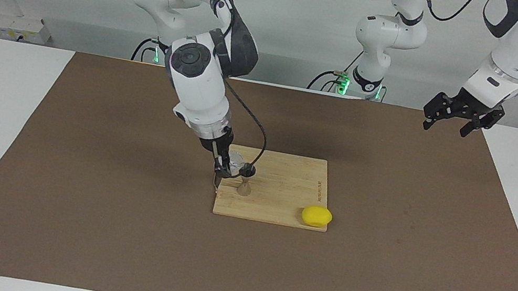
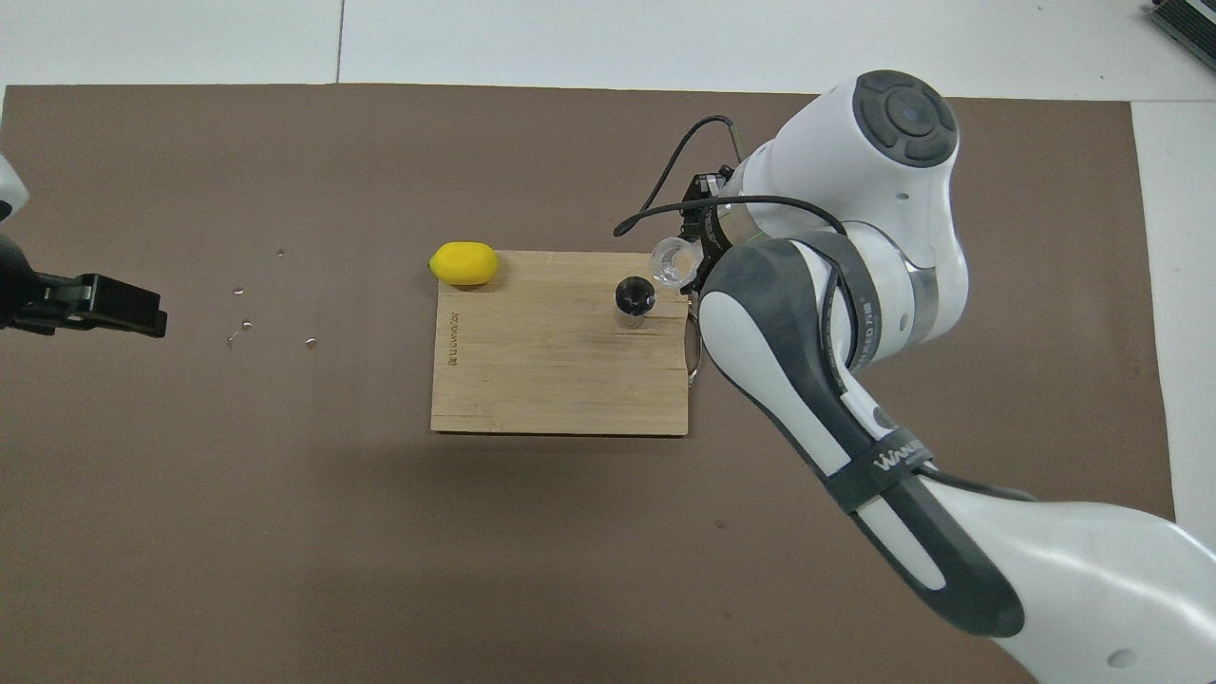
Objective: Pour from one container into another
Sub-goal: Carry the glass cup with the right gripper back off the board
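My right gripper [image 1: 226, 160] is shut on the small clear glass cup [image 2: 673, 260], holding it just above the wooden board [image 2: 551, 380]. The cup [image 1: 235, 158] hangs close beside the top of the steel jigger [image 1: 244, 184], and its round mouth shows from above. The jigger [image 2: 634, 296] stands upright on the board, near the edge toward the right arm's end. In the overhead view the right gripper [image 2: 701, 255] is mostly hidden under its own wrist. My left gripper [image 1: 447, 125] waits open and empty, up over the mat's corner at the left arm's end.
A yellow lemon [image 2: 464, 263] lies at the board's corner farther from the robots. Small shiny specks [image 2: 245, 325] dot the brown mat near the left gripper [image 2: 119, 306]. A thin metal piece [image 2: 695, 353] lies along the board's edge by the right arm.
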`<action>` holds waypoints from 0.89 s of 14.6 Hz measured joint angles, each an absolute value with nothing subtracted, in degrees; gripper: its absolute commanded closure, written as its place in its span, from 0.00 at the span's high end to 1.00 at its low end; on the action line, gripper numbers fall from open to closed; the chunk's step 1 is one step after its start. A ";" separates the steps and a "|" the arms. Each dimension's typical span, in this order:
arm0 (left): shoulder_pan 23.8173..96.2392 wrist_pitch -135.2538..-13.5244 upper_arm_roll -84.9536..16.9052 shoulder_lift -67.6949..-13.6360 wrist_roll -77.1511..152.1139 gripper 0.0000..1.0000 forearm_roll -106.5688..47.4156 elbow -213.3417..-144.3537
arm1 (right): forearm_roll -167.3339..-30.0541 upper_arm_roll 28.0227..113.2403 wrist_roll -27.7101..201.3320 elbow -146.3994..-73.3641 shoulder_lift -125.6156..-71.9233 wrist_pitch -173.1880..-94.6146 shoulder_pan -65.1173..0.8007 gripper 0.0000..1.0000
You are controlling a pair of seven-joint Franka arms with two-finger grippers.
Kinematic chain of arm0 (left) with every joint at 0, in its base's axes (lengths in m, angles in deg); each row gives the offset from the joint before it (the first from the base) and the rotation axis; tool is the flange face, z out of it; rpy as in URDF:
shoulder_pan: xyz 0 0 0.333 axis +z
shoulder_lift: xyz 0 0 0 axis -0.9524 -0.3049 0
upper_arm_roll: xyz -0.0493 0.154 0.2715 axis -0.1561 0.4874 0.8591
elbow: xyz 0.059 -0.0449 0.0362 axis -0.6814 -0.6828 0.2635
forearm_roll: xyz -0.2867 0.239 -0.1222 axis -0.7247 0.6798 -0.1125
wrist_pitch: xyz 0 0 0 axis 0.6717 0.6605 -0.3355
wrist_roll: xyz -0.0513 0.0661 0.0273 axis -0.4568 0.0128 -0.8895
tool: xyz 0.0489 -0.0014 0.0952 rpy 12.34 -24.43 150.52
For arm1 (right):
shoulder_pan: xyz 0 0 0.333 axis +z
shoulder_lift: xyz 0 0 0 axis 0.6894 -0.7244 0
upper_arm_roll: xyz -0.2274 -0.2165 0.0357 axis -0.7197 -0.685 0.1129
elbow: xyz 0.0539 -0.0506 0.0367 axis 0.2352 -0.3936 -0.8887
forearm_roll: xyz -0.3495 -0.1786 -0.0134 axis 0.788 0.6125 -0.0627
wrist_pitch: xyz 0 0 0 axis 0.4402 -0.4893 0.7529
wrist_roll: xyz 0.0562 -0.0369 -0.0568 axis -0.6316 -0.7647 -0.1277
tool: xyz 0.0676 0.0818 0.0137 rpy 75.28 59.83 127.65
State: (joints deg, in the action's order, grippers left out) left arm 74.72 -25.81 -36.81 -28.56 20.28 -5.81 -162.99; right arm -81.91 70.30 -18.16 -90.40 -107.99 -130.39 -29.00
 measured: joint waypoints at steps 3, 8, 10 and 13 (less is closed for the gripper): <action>74.72 -25.80 -36.81 -28.56 20.28 1.00 -5.81 -162.99 | -87.32 70.23 -14.99 -91.01 -108.05 -130.36 -32.72 0.00; 74.72 -25.77 -36.81 -28.56 20.28 1.00 -5.81 -162.99 | -99.22 70.14 -3.94 -98.17 -106.74 -130.29 -41.06 0.00; 74.72 -25.77 -36.81 -28.56 20.28 1.00 -5.81 -162.99 | -103.06 70.12 2.61 -104.08 -104.66 -130.29 -44.97 0.00; 74.72 -25.76 -36.81 -28.56 20.28 1.00 -5.81 -162.99 | -105.31 70.07 11.36 -112.69 -101.41 -130.52 -50.69 0.00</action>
State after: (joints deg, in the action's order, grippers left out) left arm 74.72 -25.76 -36.81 -28.56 20.28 -5.81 -162.99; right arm -105.31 70.07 11.36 -112.69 -101.41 -130.52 -50.69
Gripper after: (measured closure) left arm 0.000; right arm 0.493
